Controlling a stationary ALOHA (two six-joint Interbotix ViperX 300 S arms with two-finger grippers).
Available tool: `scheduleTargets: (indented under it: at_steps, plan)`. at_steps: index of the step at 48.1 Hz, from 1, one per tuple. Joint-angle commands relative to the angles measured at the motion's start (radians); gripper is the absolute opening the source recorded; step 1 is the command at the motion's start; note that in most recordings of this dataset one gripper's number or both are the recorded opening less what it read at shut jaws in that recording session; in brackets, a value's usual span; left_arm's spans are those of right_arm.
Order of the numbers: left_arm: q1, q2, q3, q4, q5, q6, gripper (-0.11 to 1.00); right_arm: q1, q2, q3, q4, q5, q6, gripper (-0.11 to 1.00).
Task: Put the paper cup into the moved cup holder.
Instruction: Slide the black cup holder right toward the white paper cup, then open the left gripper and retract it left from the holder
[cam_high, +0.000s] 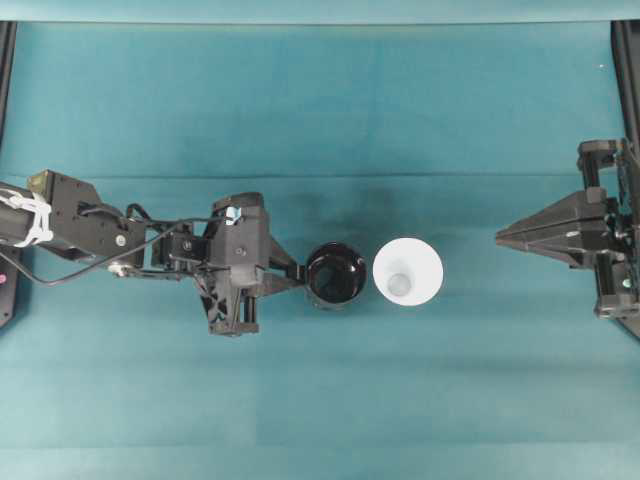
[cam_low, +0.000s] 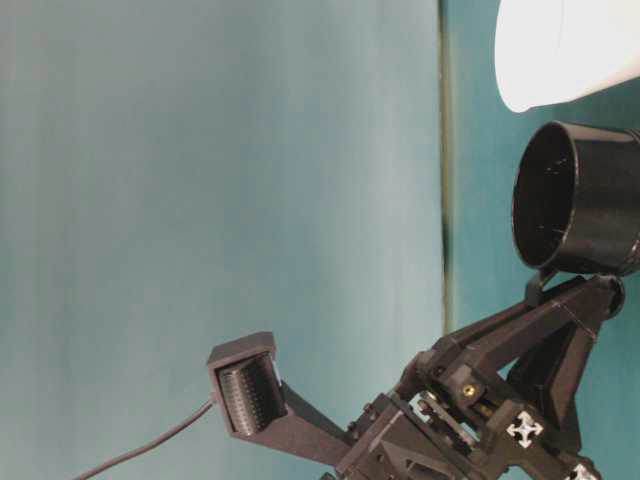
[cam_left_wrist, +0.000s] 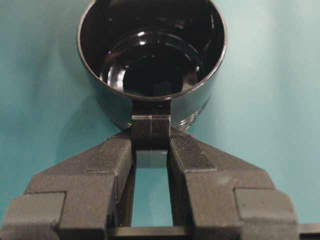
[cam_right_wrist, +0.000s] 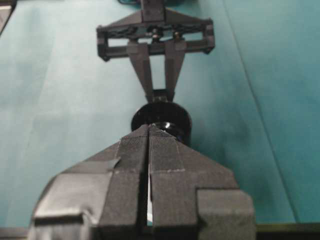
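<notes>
The white paper cup (cam_high: 408, 271) stands upright on the teal cloth, just right of the glossy black cup holder (cam_high: 335, 275), with a narrow gap between them. My left gripper (cam_high: 298, 272) is shut on the cup holder's small handle stub (cam_left_wrist: 151, 127), which sits between the two fingertips in the left wrist view; the cup holder (cam_left_wrist: 152, 50) is empty. My right gripper (cam_high: 500, 238) hangs shut and empty well to the right of the paper cup, pointing at it. In the right wrist view my shut fingers (cam_right_wrist: 170, 155) hide nearly all of the paper cup.
The left arm (cam_high: 90, 230) stretches in from the left edge with a loose cable. Dark frame rails (cam_high: 627, 60) run along the cloth's side edges. In the table-level view the paper cup (cam_low: 565, 50) and cup holder (cam_low: 580, 200) sit side by side.
</notes>
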Motion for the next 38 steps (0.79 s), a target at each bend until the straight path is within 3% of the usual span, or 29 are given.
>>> scheduleTargets:
  at_steps: [1, 31, 34, 38]
  plan:
    - [-0.005, 0.005, -0.006, 0.002, -0.008, -0.002, 0.18, 0.000, 0.006, -0.023, 0.003, -0.003, 0.011, 0.01]
    - [-0.005, 0.005, -0.006, 0.002, -0.006, -0.002, 0.19, -0.002, 0.006, -0.023, 0.003, -0.003, 0.011, 0.01]
    - [-0.005, 0.005, -0.006, 0.002, -0.008, -0.002, 0.23, -0.002, 0.006, -0.023, 0.003, -0.003, 0.011, 0.01]
    - [-0.005, 0.005, -0.006, 0.002, -0.006, -0.002, 0.37, -0.002, 0.006, -0.023, 0.003, -0.005, 0.011, 0.01]
